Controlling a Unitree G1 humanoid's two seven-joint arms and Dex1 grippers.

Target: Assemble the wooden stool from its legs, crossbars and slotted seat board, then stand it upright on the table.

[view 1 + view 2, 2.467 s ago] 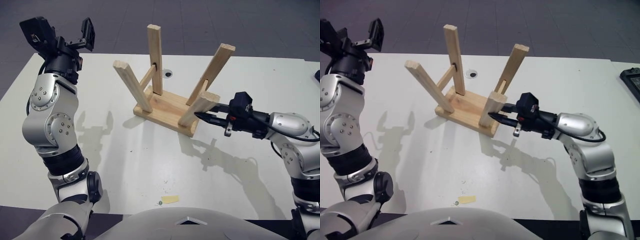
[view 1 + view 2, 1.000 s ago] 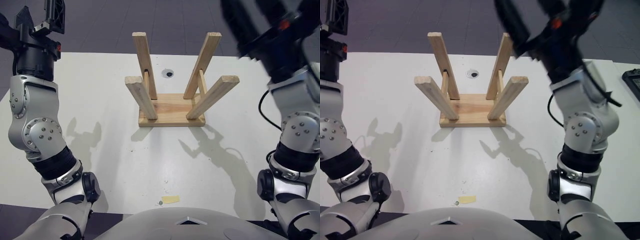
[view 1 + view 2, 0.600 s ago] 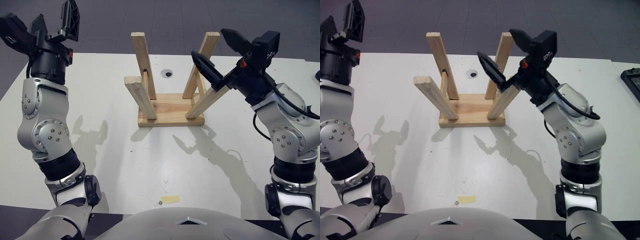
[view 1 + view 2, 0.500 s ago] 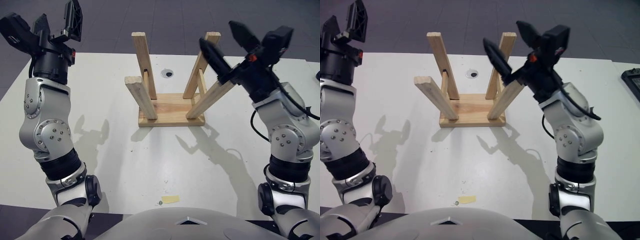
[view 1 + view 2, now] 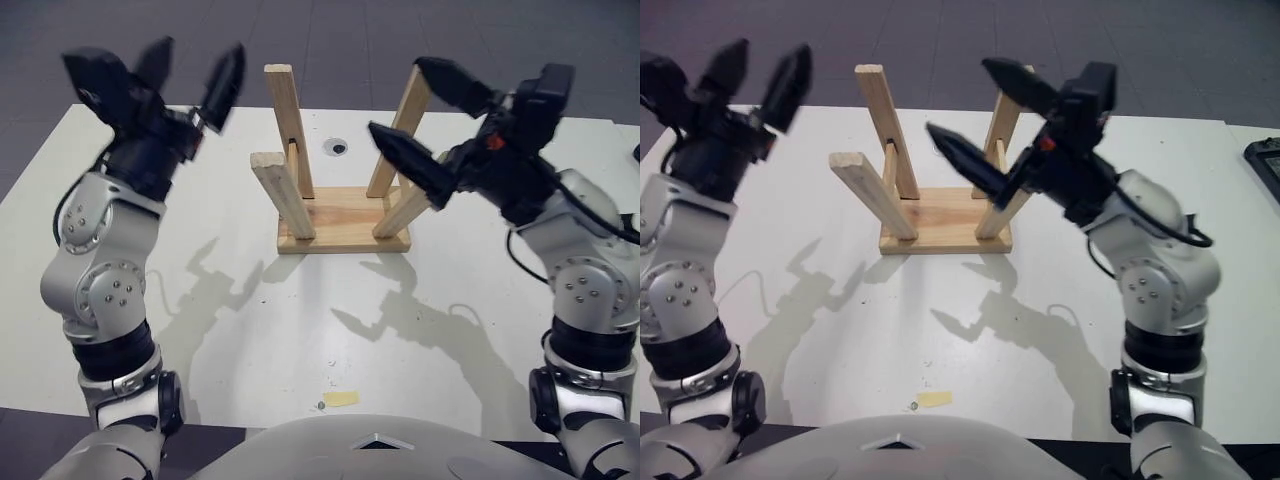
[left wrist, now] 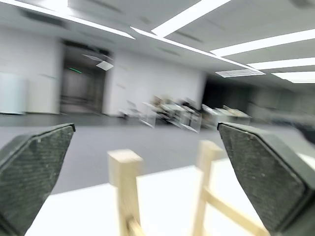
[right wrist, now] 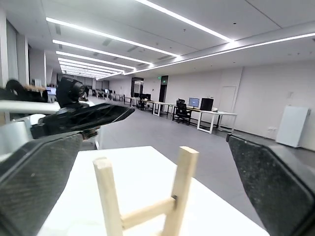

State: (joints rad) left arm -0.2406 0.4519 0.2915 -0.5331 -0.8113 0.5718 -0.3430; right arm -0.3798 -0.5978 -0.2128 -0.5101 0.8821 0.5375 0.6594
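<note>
Flat white table (image 5: 300, 330) over a dark grey tiled floor (image 5: 350, 40). Behind the stool, a small round dark hole (image 5: 338, 148) in the tabletop; near the front edge, a small yellow paper scrap (image 5: 340, 398). Through the wrist cameras, a long office hall with ceiling strip lights (image 7: 182, 19) and desks further back.

Mid-table, toward the far side: pale wooden stool (image 5: 285, 195), upside down. Rectangular seat board (image 5: 340, 215) flat on the tabletop, long axis running left to right. Four square-cut legs (image 5: 285, 120) pointing up and splaying outward. A thin crossbar (image 7: 147, 212) joining two of the legs.

Black two-finger left gripper (image 5: 195, 65) raised over the table's left part, apart from the stool, jaws spread wide and grasping nothing. Black two-finger right gripper (image 5: 398, 97) raised on the stool's right side, jaws likewise released and empty, with the legs seen beyond and between its pads (image 7: 34, 182).
</note>
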